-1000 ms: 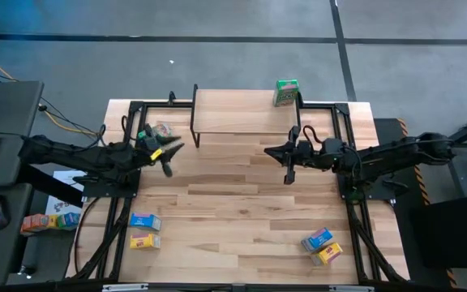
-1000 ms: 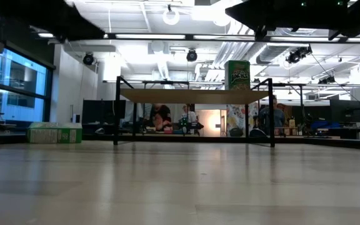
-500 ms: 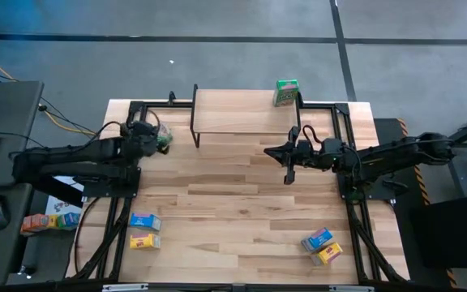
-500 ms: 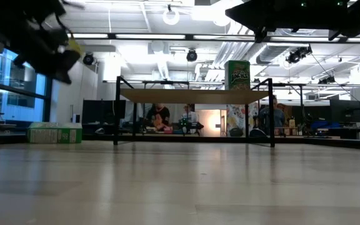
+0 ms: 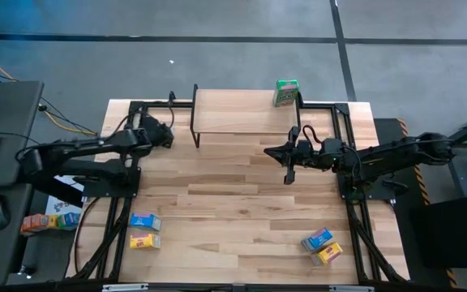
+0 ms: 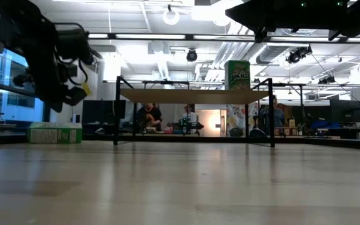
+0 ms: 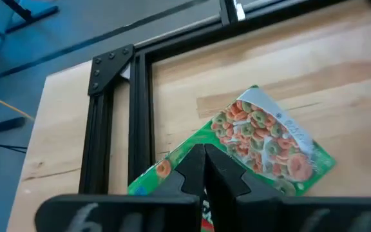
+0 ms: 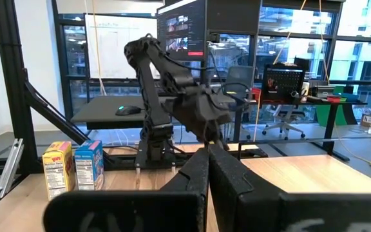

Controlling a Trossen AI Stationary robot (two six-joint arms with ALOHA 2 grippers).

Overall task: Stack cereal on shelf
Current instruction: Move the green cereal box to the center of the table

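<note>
Green cereal box (image 7: 263,142) flat on its broad face at the far-left corner of the plank tabletop (image 5: 242,203), printed side up, just beside the black frame rail (image 7: 137,129) and left of the shelf (image 5: 242,113); in the low view, low and flat on the wood (image 6: 55,132). Directly above it, the left gripper (image 7: 205,161), fingers pressed together with nothing between them, tips over the box's near edge; from table height (image 6: 74,97), clear of the box, with a gap between. From overhead, box hidden beneath that gripper (image 5: 162,134). Second green box (image 5: 286,92) upright on the shelf's light wood top, at its far-right corner, seen from the low view above the right-hand black legs (image 6: 237,75). Near-left on the table, a blue box (image 5: 143,221) with a yellow box (image 5: 143,240) just beside it; near-right, another blue box (image 5: 317,240) and another yellow box (image 5: 328,254), also side by side and set at a slant. Right gripper (image 5: 272,151) held above the table just in front of the shelf's right end, pointing across toward the left arm, fingers (image 8: 198,167) closed against each other and empty. Beyond the table, under the shelf in the low view, people (image 6: 149,115) seated in the room behind.
</note>
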